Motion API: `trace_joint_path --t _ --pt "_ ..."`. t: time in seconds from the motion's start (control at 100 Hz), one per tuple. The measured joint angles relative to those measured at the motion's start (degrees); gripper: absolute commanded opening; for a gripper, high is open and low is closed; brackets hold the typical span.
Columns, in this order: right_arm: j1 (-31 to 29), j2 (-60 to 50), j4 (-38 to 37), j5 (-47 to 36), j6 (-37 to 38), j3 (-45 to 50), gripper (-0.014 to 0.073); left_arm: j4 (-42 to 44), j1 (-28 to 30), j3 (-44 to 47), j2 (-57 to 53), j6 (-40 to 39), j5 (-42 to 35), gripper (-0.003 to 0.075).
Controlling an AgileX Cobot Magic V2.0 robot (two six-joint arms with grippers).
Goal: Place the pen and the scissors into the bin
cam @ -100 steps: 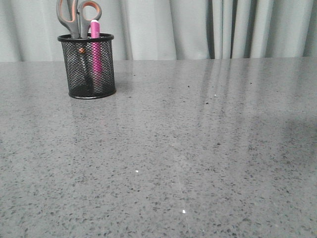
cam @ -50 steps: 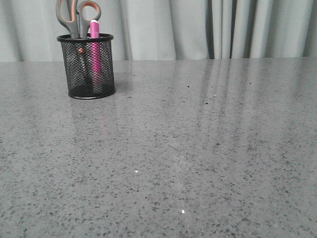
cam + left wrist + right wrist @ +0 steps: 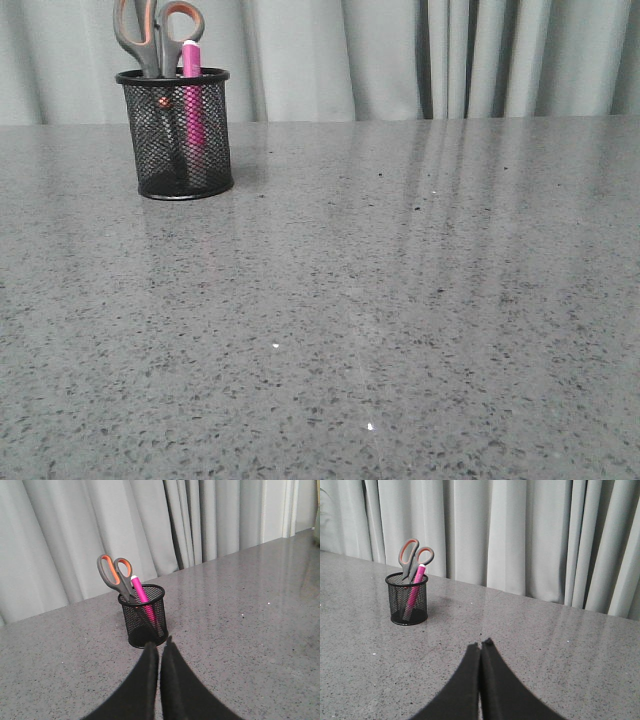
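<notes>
The black mesh bin point(image 3: 183, 135) stands upright at the far left of the table. The pink pen point(image 3: 192, 100) and the grey scissors point(image 3: 150, 35) with orange-lined loops stand inside it, handles up. The bin shows in the left wrist view point(image 3: 145, 617) with the pen point(image 3: 140, 592) and scissors point(image 3: 114, 575), and in the right wrist view point(image 3: 407, 600) with the pen point(image 3: 416, 586) and scissors point(image 3: 414, 556). My left gripper point(image 3: 160, 644) is shut and empty, well away from the bin. My right gripper point(image 3: 481, 644) is shut and empty, well away from it. Neither gripper shows in the front view.
The grey speckled table point(image 3: 400, 300) runs back to pale grey curtains point(image 3: 400, 55) along its far edge. Nothing else stands on the table in these views.
A faint shadow at the right of the table has gone. The bin, pen and scissors have not moved.
</notes>
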Motion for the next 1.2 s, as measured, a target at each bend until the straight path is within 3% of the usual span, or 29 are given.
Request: trace_joint_path --t 0.3,0.53,0.63,0.79,0.91,1.2 --pt "0.00 0.00 0.00 0.09 0.00 0.00 -0.0069 0.88 0.36 4.00 0.00 0.00 -2.84 -0.0019" --pt "0.00 -0.05 0.00 0.12 -0.09 0.00 -0.0070 4.10 5.52 14.49 0.00 -0.56 -23.89 -0.0019" --pt "0.00 -0.05 0.00 0.12 -0.09 0.00 -0.0070 9.35 8.86 22.32 -0.09 -5.57 -29.96 -0.0019" --pt "0.00 -0.05 0.00 0.23 -0.09 0.00 -0.0069 18.63 11.69 30.79 -0.37 -20.36 -31.48 -0.0019" --pt "0.00 -0.05 -0.03 0.23 -0.09 0.00 -0.0069 23.00 11.79 31.18 -0.37 -29.53 -31.07 -0.0019" --pt "0.00 -0.05 -0.12 0.23 -0.09 0.00 -0.0069 22.44 11.79 31.18 -0.37 -33.23 -21.23 -0.0019"
